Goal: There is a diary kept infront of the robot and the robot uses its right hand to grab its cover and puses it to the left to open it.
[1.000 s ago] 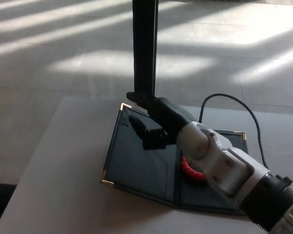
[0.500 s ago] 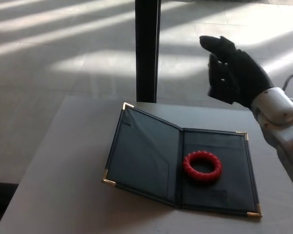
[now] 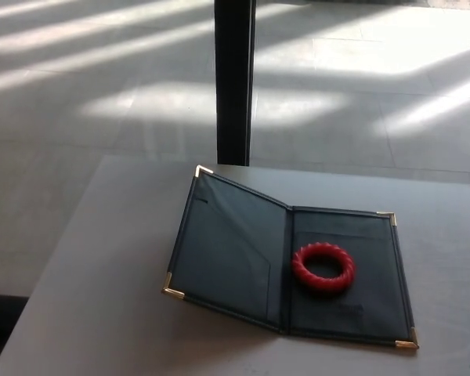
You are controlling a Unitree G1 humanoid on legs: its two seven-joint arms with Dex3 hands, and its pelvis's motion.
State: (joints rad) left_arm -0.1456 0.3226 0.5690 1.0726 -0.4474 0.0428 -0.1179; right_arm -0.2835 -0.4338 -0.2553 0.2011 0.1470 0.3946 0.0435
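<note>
Head view: the diary (image 3: 286, 266) lies open at the frame's lower centre on the grey table (image 3: 102, 298), its cover (image 3: 227, 247) spread left. A red ring (image 3: 323, 267) rests on the right page. Neither hand appears, so finger state cannot be told.

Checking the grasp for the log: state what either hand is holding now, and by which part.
Nothing is held. Neither hand is in view; the diary lies open on the table, untouched, a red ring on its right half.
</note>
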